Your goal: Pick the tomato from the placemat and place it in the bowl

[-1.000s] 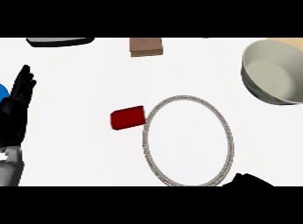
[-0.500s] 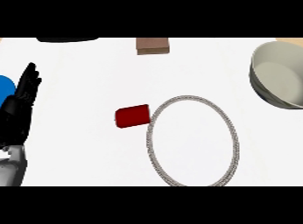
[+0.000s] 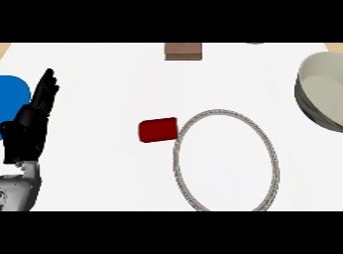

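1. We see a dark red, rather blocky piece with rounded corners (image 3: 158,130), lying on the white desk (image 3: 101,79), a little left of the middle of the view.
2. Its right edge meets the left rim of the oval white placemat with a grey braided border (image 3: 226,163). Most of the red piece lies outside this border, on the bare desk.
3. The black left hand (image 3: 27,130) shows near the left edge of the view, at the end of its grey forearm (image 3: 13,191). Its fingers are straight and point away from the robot. The hand is released and grasps nothing.
4. The red piece lies to the right of this hand, well apart from it, at about the level of the palm. Only bare desk is between them.
5. A flat blue round plate (image 3: 2,104) lies at the left edge, partly cut off by the view. The fingers of the left hand cover its right side, and we cannot tell if they touch it.
6. The large pale grey bowl (image 3: 328,99) stands at the right edge, partly cut off. It is beyond the upper right of the placemat, apart from its rim and well apart from the red piece.
7. A brown rectangular block (image 3: 183,50) lies at the far edge of the desk, well apart from the red piece.
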Motion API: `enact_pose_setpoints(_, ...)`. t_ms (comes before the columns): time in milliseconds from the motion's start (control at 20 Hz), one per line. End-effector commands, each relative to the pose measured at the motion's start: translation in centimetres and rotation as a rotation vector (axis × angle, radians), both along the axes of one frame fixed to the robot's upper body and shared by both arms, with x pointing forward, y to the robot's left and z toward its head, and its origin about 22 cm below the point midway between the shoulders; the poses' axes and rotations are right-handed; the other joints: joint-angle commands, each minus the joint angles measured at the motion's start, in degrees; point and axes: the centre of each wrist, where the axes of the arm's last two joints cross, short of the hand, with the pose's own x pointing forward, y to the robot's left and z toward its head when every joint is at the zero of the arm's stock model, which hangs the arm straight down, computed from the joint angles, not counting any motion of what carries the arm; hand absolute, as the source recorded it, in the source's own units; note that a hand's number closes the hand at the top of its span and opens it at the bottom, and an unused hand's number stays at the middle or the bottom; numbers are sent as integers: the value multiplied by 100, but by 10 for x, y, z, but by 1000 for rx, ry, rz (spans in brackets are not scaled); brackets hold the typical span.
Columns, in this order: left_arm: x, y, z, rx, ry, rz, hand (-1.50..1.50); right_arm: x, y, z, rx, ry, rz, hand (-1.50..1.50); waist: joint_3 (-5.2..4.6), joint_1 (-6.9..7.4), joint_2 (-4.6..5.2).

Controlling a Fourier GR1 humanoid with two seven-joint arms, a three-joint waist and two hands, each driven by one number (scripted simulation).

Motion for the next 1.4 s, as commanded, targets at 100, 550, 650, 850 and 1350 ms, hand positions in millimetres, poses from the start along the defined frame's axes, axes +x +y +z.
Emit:
enact_pose_setpoints(100,8,-3,-4,10,-13,-10,0,70,-33,-2,85,-51,-108,150,7,92,19)
enact_pose_setpoints(550,10,-8,12,-3,-31,-35,0,153,-81,-8,-9,-153,-264,150,15,217,44)
enact_pose_setpoints(650,12,-11,13,-3,-10,-51,0,167,-81,-16,-84,-196,-282,150,18,266,63)
enact_pose_setpoints(850,12,1,-3,-11,-8,-40,0,180,-96,-36,-200,-244,-345,150,14,210,58)
enact_pose_setpoints(1350,11,-21,8,-13,-19,-81,0,226,-98,-73,-116,-35,-403,-150,34,502,145)
